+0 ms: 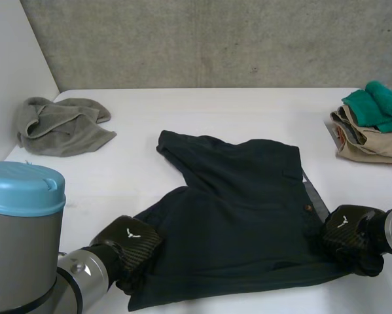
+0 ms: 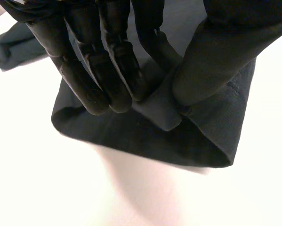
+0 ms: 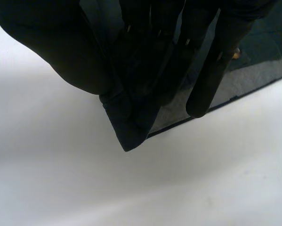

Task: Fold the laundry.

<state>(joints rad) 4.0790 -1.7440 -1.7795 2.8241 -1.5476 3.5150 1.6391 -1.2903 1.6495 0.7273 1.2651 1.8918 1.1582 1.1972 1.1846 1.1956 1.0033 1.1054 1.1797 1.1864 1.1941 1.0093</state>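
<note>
A pair of dark navy shorts (image 1: 241,216) lies spread out in the middle of the white table (image 1: 202,118). My left hand (image 1: 131,243) is at the shorts' near left corner; in the left wrist view its fingers (image 2: 103,80) and thumb pinch a fold of the dark cloth (image 2: 159,117) at a leg hem. My right hand (image 1: 349,239) is at the near right corner by the waistband; in the right wrist view its fingers (image 3: 202,70) and thumb are closed on the cloth's corner (image 3: 129,136).
A crumpled grey cloth (image 1: 61,124) lies at the far left of the table. At the far right edge sits a stack of folded clothes (image 1: 372,134), green on top of tan. A concrete wall runs behind the table.
</note>
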